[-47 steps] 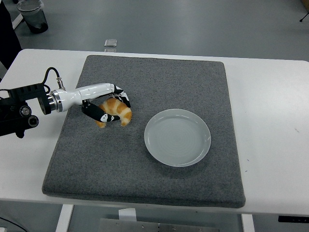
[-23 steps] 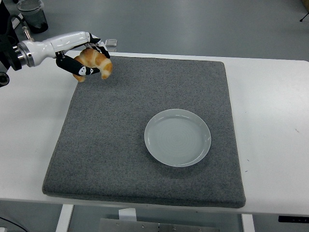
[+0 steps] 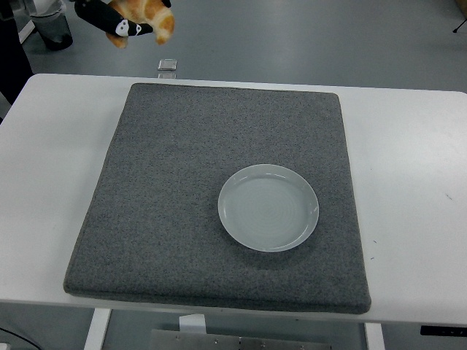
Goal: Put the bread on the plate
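Moving, plate (image 3: 268, 208) bare, bread (image 3: 149, 16) aloft

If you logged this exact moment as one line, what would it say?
left hand: holding bread, raised at top left | plate: empty, on grey mat | right hand: not in view | bread not yet on plate

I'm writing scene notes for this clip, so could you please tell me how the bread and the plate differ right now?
The bread is golden-brown and curved, while the plate is pale grey-white and round. The bread is held in the air by the left hand at the picture's top left; the plate lies flat on the grey mat. The bread looks smaller than the plate. Neither touches the other.
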